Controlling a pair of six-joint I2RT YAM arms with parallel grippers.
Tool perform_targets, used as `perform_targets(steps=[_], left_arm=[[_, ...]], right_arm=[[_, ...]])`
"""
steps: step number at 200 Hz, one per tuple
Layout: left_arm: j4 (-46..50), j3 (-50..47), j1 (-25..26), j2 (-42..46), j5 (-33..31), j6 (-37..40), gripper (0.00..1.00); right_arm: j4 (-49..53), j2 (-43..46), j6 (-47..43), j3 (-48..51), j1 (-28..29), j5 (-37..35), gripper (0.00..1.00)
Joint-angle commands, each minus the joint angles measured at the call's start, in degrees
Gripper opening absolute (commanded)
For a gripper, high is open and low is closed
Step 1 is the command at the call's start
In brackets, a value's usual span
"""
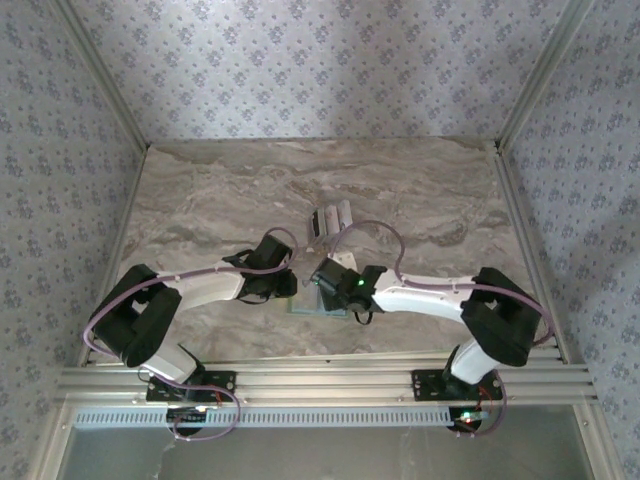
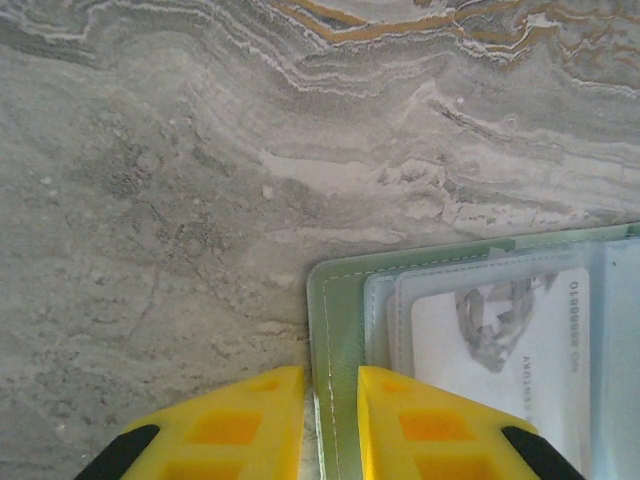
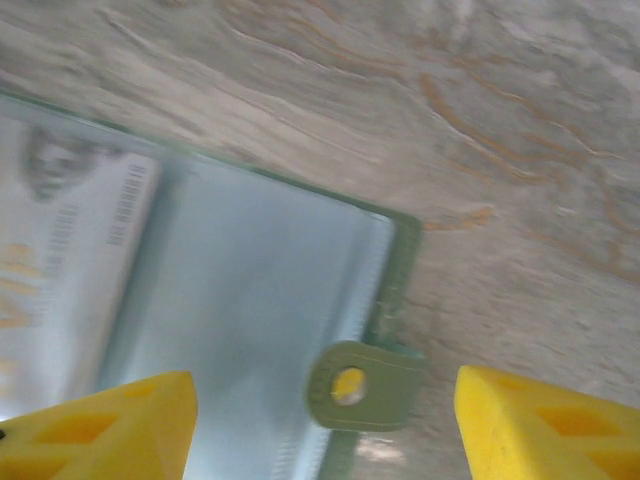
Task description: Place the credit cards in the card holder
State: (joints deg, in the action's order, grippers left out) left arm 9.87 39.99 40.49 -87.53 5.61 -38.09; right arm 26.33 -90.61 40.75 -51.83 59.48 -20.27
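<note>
The pale-green card holder (image 1: 318, 306) lies open on the marble table between both arms. In the left wrist view its stitched green edge (image 2: 338, 330) runs between my left gripper's (image 2: 330, 425) yellow fingers, which are slightly open over it. A white credit card (image 2: 500, 345) sits inside a clear pocket there. My right gripper (image 3: 325, 395) is open wide over the holder's other end (image 3: 405, 250), with the snap tab (image 3: 362, 385) lying untouched between its fingers. The same pocketed card (image 3: 70, 250) shows at the left. More credit cards (image 1: 328, 220) lie stacked farther back on the table.
Patterned walls with metal corner posts enclose the marble table (image 1: 200, 200). An aluminium rail (image 1: 320, 380) runs along the near edge, carrying both arm bases. Purple cables loop over each arm.
</note>
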Motion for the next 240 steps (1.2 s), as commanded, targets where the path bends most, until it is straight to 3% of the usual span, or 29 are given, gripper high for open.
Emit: perform_targets(steps=[1,31,94,172,240], left_arm=[[2.3,-1.6,0.6,-1.2,4.2,-0.6,0.21],[2.4,-2.0,0.9,0.0,3.5,-0.9,0.21],[1.2,-1.4,3.6,-1.4,3.1,-2.5,0.2],[-5.8,-1.8,8.5,-1.6,-1.1,-9.1,0.2],[-8.2,-0.8,9.7,-2.7,-0.1,-11.1,0.2]], right_arm=[[6.8,-2.8,2.5,-1.9,0.7,-9.5,0.7],[6.2,-2.8,3.2,-1.0,0.7,-11.3,0.53],[5.2,4.4,2.0,1.4,1.2,-11.0,0.0],[-0.9,9.9,-1.8,0.2,1.3,-2.8,0.0],[-16.3,7.6,-1.2,1.0,-0.7,12.7,0.0]])
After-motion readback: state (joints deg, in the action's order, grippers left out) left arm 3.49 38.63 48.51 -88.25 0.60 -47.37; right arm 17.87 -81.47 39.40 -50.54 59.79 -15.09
